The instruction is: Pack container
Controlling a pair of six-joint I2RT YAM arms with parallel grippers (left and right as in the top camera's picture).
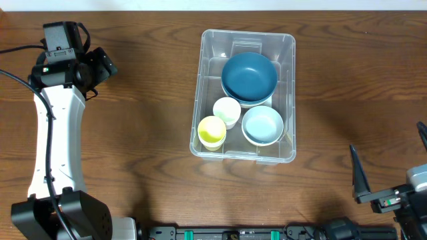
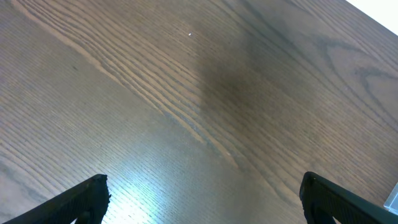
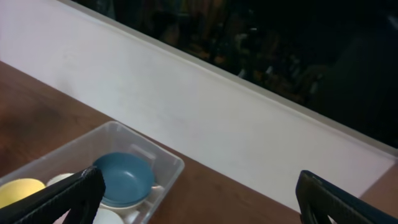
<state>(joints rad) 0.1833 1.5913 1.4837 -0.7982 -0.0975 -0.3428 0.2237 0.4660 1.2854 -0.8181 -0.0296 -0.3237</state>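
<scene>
The clear plastic container stands at the table's centre. Inside it are a dark blue bowl stacked on another bowl, a light blue bowl, a white cup and a yellow cup. The container and its blue bowl also show low left in the right wrist view. My left gripper is open and empty over bare wood at the far left. My right gripper is open and empty at the front right corner, well away from the container.
The left arm runs along the table's left side. A white wall lies beyond the table's far edge. Bare wood table surrounds the container.
</scene>
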